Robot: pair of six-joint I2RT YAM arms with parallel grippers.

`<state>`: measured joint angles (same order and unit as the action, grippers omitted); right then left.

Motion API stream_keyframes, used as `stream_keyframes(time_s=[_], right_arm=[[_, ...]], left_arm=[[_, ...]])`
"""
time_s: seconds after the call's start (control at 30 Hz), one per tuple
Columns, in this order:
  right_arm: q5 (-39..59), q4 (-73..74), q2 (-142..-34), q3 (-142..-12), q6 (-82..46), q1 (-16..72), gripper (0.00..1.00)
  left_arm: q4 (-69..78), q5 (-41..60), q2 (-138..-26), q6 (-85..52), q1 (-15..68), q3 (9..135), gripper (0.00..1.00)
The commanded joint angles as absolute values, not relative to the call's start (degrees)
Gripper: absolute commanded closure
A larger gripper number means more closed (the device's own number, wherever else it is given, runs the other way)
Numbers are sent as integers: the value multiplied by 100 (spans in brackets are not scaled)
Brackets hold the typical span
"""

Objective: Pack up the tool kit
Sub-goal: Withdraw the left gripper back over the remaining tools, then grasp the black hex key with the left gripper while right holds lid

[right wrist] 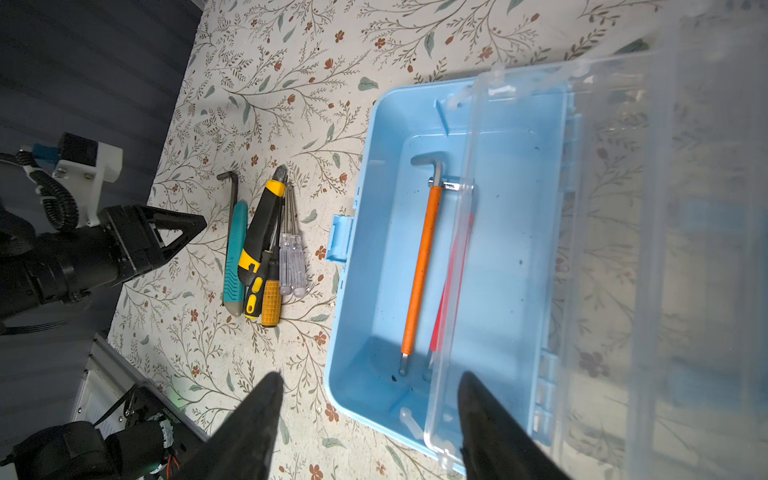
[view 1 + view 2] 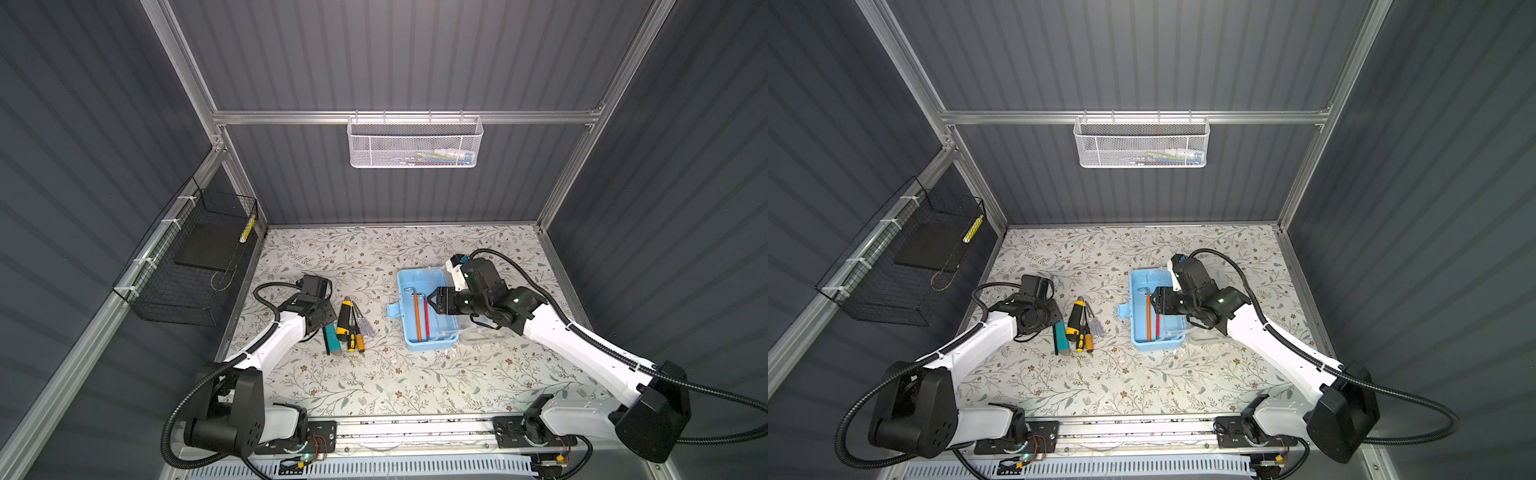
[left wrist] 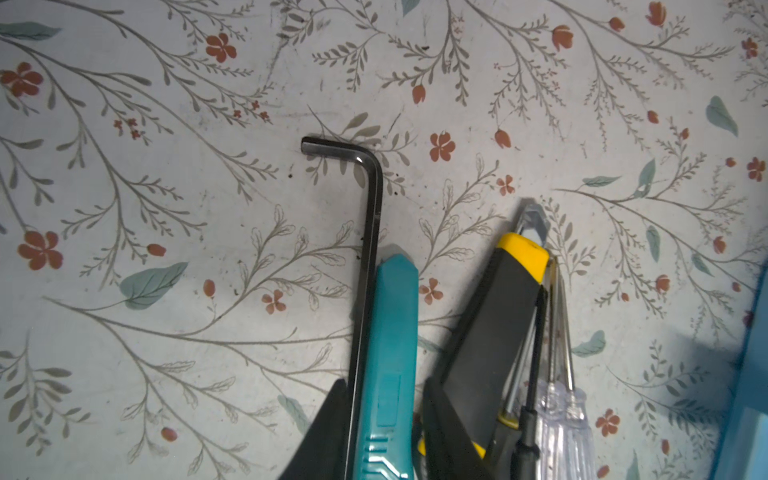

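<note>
Left gripper point(image 3: 384, 388) is still above the black hex key point(image 3: 370, 249) and teal tool point(image 3: 392, 332) flat on the table point(image 3: 166, 208); the jaws hold nothing yet. I judge the risk as pinching both, or snagging the adjacent utility knife point(image 3: 498, 316). Light-blue box point(image 2: 402, 291) sits open well to the right, right gripper point(image 2: 432, 300) spread empty above it, narrowing drop-in room.

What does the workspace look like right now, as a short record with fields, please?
box: light-blue plastic box, open
inside: orange-sleeved hex key, red-sleeved hex key
left gripper: above black steel hex key and teal plastic cutter; holding nothing
also on floral table: yellow-black utility knife, screwdrivers
right gripper: open, above box
</note>
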<state>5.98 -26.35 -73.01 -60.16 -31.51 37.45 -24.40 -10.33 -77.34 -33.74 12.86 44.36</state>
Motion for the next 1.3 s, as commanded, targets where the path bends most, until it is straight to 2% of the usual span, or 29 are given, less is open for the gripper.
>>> stream_keyframes(time_s=[0.0, 0.33, 1.27], right_arm=[[640, -2516, -7388, -5933, -3232, 3762, 33], [611, -2471, -7545, -5933, -3216, 3766, 33], [801, -2257, -7831, -5871, -3295, 3698, 32]], left_arm=[[-2159, -792, -7940, -3168, 1124, 4327, 69], [-1943, -765, -8206, -3085, 903, 4146, 75], [-1862, -877, -8780, -2853, 905, 4242, 79]])
